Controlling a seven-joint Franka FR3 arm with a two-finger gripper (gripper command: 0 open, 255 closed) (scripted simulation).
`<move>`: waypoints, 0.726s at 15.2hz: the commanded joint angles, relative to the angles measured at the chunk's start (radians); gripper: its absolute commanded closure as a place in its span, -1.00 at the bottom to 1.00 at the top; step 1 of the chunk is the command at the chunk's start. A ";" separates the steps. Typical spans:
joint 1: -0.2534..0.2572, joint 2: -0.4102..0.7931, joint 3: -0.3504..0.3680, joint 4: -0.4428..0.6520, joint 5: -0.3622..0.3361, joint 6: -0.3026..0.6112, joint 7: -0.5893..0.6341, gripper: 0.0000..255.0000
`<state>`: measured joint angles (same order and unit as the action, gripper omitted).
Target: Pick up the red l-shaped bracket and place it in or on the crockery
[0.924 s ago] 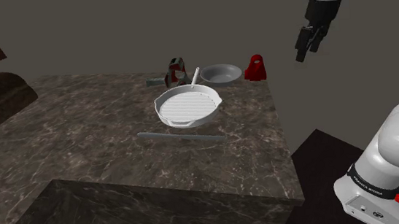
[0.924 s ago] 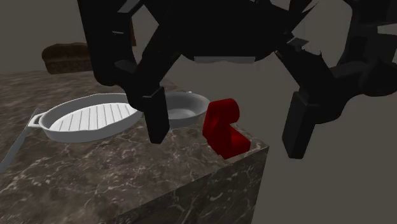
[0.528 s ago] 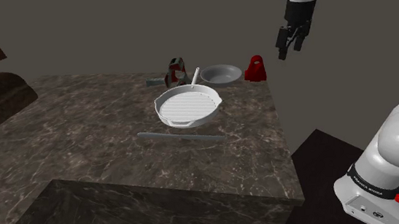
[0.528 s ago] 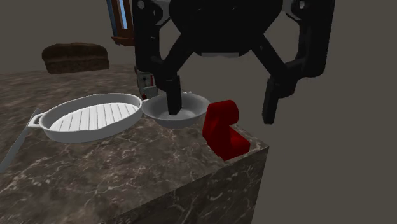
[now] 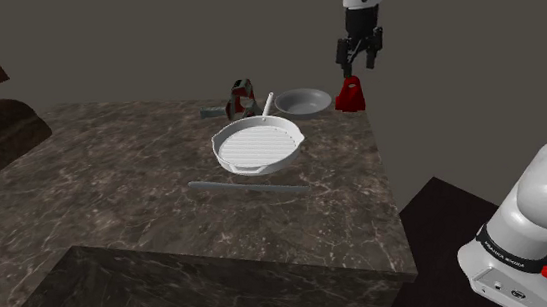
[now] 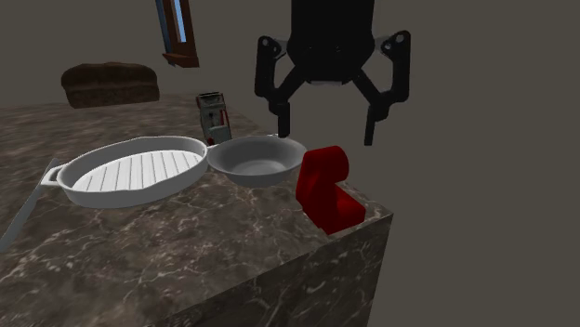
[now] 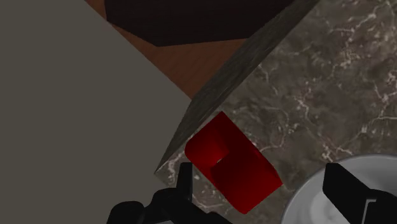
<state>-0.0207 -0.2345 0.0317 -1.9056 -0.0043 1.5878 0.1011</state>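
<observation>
The red L-shaped bracket (image 5: pixel 350 94) (image 6: pixel 324 187) (image 7: pixel 231 161) stands at the far corner of the marble counter (image 5: pixel 144 188), close to its edge. Just beside it sits a shallow grey bowl (image 5: pixel 302 100) (image 6: pixel 257 158) (image 7: pixel 337 197). My black gripper (image 5: pixel 358 59) (image 6: pixel 327 121) (image 7: pixel 261 191) hangs open a little above the bracket, fingers apart and empty. In the wrist view the bracket lies between the two fingers (image 7: pixel 184 181), untouched.
A white ridged grill pan (image 5: pixel 256 144) (image 6: pixel 130 170) lies in front of the bowl. A small red and grey box (image 5: pixel 242 96) (image 6: pixel 215 116) stands behind the pan. A long grey rod (image 5: pixel 247 187) rests nearer the counter's front. The counter drops off right past the bracket.
The gripper has swept toward the shoulder view's left and away from that camera, from off beyond the counter's corner to right above the bracket. It stays open.
</observation>
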 commanded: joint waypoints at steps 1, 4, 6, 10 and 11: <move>-0.004 0.098 0.000 0.093 0.000 -0.019 0.016 -1.00; -0.003 0.094 -0.001 0.061 0.000 0.008 0.016 -1.00; -0.003 0.088 -0.001 0.028 0.001 0.035 0.016 -1.00; -0.003 0.080 -0.001 -0.028 0.001 0.083 0.016 -1.00; -0.003 0.080 -0.001 -0.028 0.001 0.083 0.016 -1.00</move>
<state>-0.0241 -0.1542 0.0310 -1.9295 -0.0036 1.6666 0.1169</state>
